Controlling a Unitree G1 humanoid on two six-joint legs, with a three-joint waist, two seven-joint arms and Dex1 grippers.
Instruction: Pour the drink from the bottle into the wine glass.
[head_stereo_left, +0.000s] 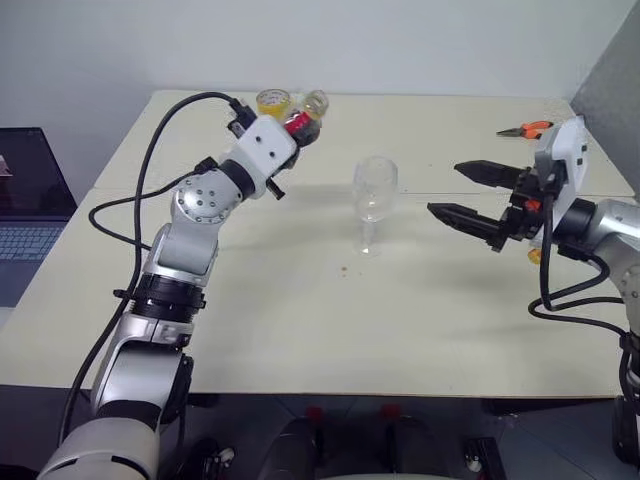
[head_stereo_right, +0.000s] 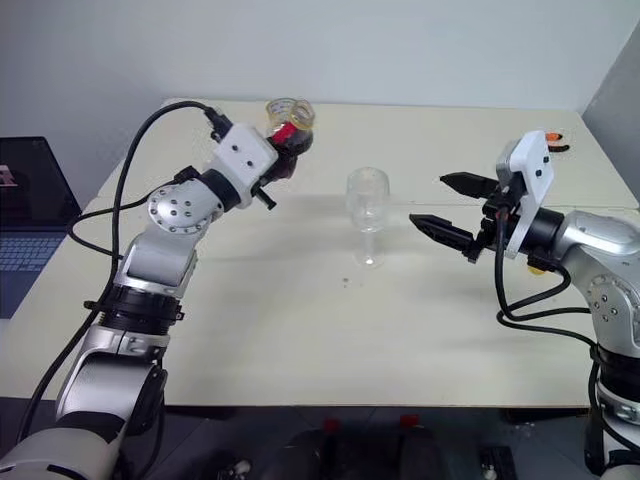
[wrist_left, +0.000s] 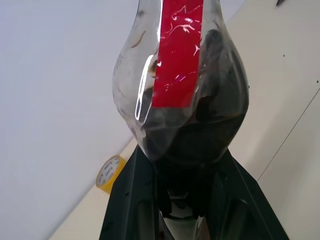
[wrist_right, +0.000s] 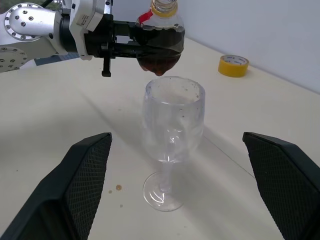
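The bottle (wrist_right: 160, 42) hangs in the air above the table, to the left of and behind the wine glass (head_stereo_left: 374, 195). My left gripper (head_stereo_left: 297, 130) is shut on the bottle's rounded lower body. The bottle's yellow top points upward, and its red label (wrist_left: 176, 55) faces the left wrist view. The dark drink (wrist_right: 159, 56) fills the bottle's lower body. The clear wine glass (wrist_right: 172, 125) stands upright on its foot mid-table and looks empty. My right gripper (head_stereo_left: 445, 188) hovers to the right of the glass, pointing at it, open wide with nothing between its fingers.
A yellow tape roll (head_stereo_left: 272, 101) lies at the table's far edge behind the bottle. Orange-handled pliers (head_stereo_left: 527, 129) rest at the far right. A laptop (head_stereo_left: 25, 220) sits off the table's left side. A seam (head_stereo_left: 450, 194) runs across the cream table top.
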